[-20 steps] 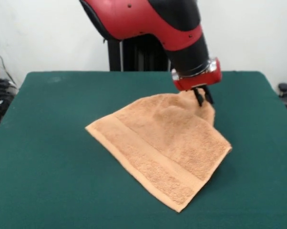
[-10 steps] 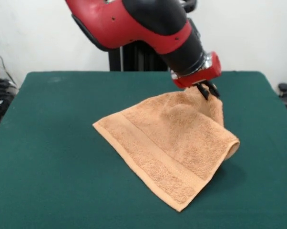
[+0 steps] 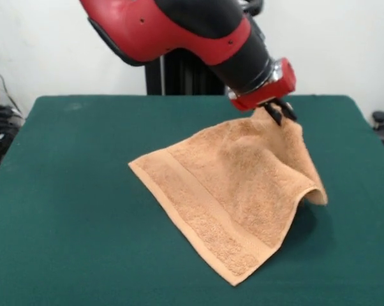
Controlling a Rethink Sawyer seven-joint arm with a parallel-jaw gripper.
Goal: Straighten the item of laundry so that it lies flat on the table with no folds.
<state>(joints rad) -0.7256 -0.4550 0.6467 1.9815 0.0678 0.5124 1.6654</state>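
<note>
Towel hangs from the gripper, whose black fingers are pinched closed on one corner and hold it raised above the table. From that pinched corner the cloth slopes down and away: most of it spreads below and toward the camera, and a woven band runs along the hem farthest from the gripper. Directly under the gripper and a little to the picture's right, the edge curls under itself into a loose roll, lifted off the felt with a shadow beneath it. The corner farthest from the gripper lies flat on the table.

The step in hand looks like drawing the held corner outward to open that curl. To do it well, the pull should probably run away from the part already resting on the table, so the weight of the lying cloth acts as an anchor and the rolled edge unrolls instead of dragging along. Keeping the corner low would help the fabric lay down progressively; lifting higher risks peeling the flat portion up. Moving slowly matters, since terry grips felt and may bunch. Release should come only once the corner is down on the table with the cloth taut.
</note>
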